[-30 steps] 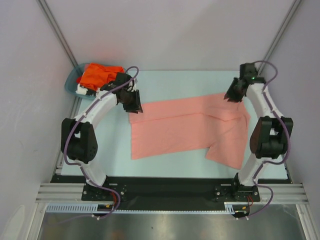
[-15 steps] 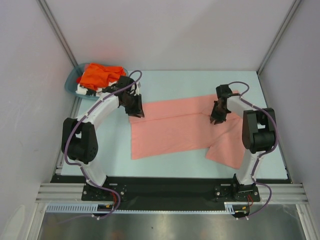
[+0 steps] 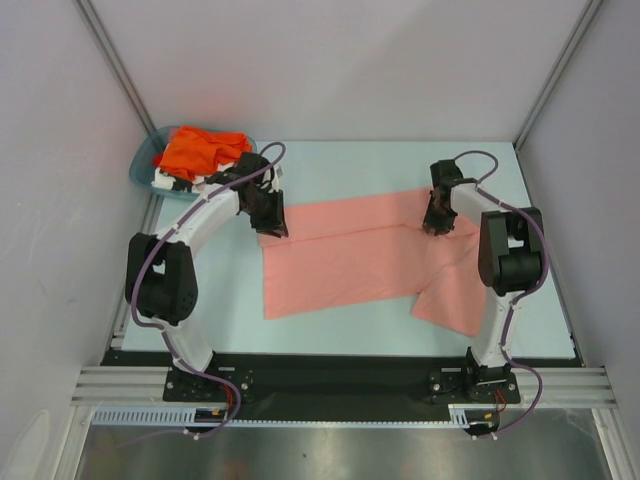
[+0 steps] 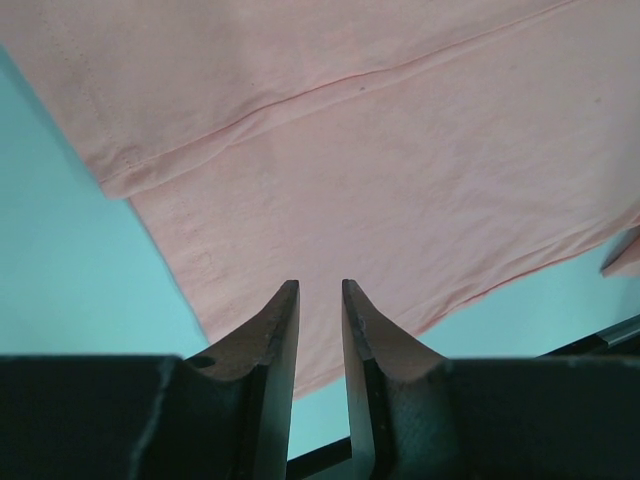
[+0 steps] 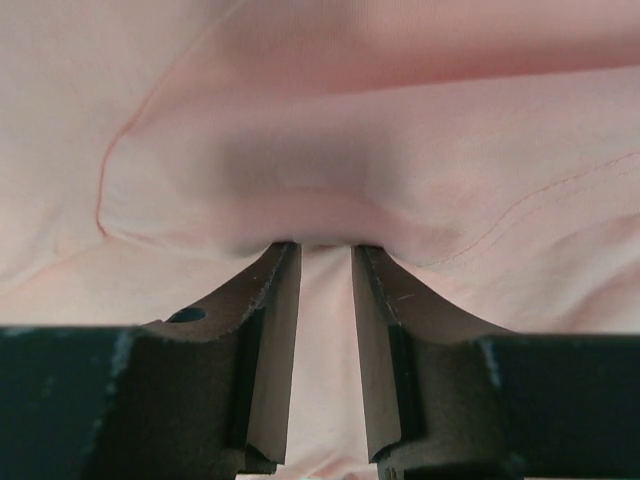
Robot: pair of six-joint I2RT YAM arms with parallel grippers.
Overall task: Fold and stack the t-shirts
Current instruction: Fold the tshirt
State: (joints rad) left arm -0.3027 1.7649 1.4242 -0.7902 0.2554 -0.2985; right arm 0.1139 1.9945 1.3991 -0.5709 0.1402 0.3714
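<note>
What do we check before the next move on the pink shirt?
1. Left gripper over the pink shirt edge: ok.
2. Left gripper holding cloth: not ok, jaws apart, nothing pinched.
3. Right gripper pressed into the cloth: ok, cloth bunches around it.
4. Right pinch closed: not ok, jaws apart.
5. Orange shirt in the basket, out of the arms' way: ok.
</note>
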